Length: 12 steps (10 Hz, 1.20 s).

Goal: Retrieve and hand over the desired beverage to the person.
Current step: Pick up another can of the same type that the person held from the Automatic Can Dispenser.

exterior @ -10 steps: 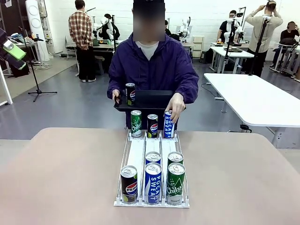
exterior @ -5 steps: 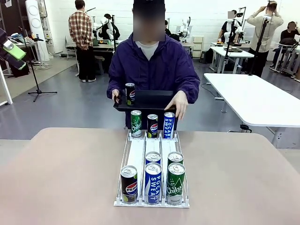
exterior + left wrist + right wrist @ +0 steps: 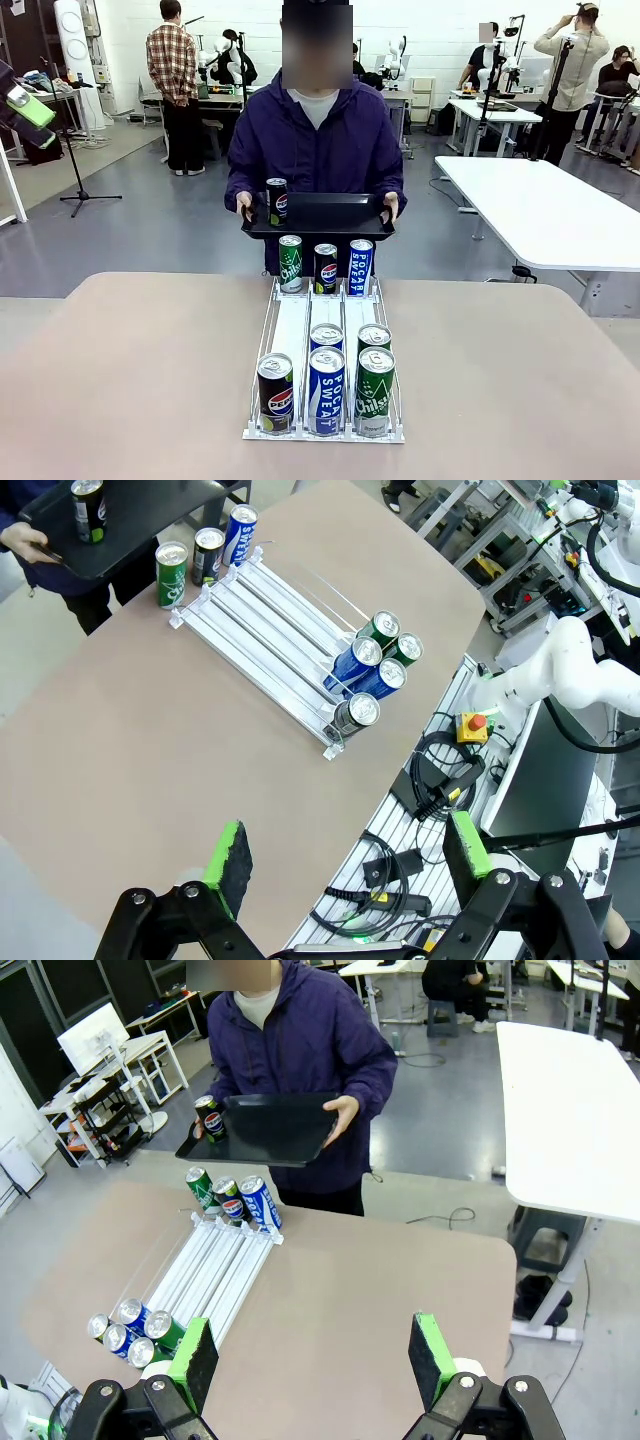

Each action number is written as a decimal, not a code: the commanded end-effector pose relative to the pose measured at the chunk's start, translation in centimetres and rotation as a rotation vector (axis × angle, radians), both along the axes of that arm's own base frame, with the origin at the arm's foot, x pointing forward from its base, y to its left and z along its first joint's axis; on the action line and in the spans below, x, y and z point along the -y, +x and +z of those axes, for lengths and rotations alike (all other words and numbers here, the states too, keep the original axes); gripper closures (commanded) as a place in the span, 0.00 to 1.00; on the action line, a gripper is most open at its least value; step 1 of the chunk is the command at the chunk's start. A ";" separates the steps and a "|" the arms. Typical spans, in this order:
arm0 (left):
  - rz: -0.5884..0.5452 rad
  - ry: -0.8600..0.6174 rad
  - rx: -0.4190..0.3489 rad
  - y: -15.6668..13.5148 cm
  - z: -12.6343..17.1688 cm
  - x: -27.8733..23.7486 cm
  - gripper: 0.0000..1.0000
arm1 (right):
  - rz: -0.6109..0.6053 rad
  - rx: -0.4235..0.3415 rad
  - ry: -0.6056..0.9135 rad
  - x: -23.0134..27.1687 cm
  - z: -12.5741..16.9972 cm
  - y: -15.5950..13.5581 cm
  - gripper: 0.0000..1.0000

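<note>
front view is showing the person (image 3: 318,140) in a dark purple jacket, standing at the far side of the counter (image 3: 130,380). the person is holding a black tray (image 3: 335,213) by both ends, just past the far edge of the counter. a pepsi can (image 3: 277,201) is standing upright on the left part of the tray.

a white rack (image 3: 292,325) with three lanes is lying in the middle of the counter, running from near to far. three cans are standing side by side at its far end: a green can (image 3: 290,263) on the left, a dark pepsi one (image 3: 326,268) in the middle and a blue pocari sweat can (image 3: 361,266) on the right. five more cans are sitting at the near end. the near pepsi can (image 3: 275,393) is standing alone in the left lane. two blue cans (image 3: 326,390) are lining up one behind the other in the middle lane. two green chilsung cans (image 3: 374,391) are doing the same in the right lane.

left wrist view is showing the left claw (image 3: 348,852) hanging high over the counter, well apart from the rack. it is spreading its green pads (image 3: 228,865) wide and holding nothing.

right wrist view is showing the right claw (image 3: 312,1353) up high too, looking down at the person and the rack. it is also gaping wide and gripping nothing.
</note>
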<state>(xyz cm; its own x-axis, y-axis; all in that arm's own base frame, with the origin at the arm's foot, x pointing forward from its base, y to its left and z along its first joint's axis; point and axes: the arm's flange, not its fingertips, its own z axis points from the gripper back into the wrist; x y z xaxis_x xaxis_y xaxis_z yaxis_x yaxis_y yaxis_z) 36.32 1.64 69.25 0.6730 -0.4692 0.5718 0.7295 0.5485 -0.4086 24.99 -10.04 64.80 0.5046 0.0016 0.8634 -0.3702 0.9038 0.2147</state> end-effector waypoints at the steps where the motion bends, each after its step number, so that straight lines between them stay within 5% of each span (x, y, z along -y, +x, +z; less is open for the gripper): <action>1: 0.000 0.000 0.000 0.0 0.0 0.0 0.00 | 0.015 0.001 0.010 -0.1 -0.1 0.2 0.00; 3: 0.064 0.086 -0.033 -2.3 1.1 6.4 0.00 | 0.015 0.001 0.010 -0.1 -0.1 0.2 0.00; 6: 0.366 0.356 0.015 -7.5 0.8 19.5 0.00 | 0.015 0.001 0.010 -0.1 -0.1 0.2 0.00; 9: 0.462 0.545 -0.108 -9.4 -2.2 29.1 0.00 | 0.015 0.001 0.010 -0.1 -0.1 0.2 0.00; 12: 0.388 0.600 -0.176 -9.5 -2.9 36.4 0.00 | 0.015 0.001 0.010 -0.1 -0.1 0.2 0.00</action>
<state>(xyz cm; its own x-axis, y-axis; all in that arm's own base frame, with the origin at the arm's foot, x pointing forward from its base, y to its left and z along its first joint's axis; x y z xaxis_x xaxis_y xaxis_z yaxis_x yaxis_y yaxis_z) 25.79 -33.38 64.32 0.9130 -0.3579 0.1959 0.3683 0.9295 -0.0181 24.99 -9.98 64.81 0.5047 0.0031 0.8633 -0.3699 0.9043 0.2130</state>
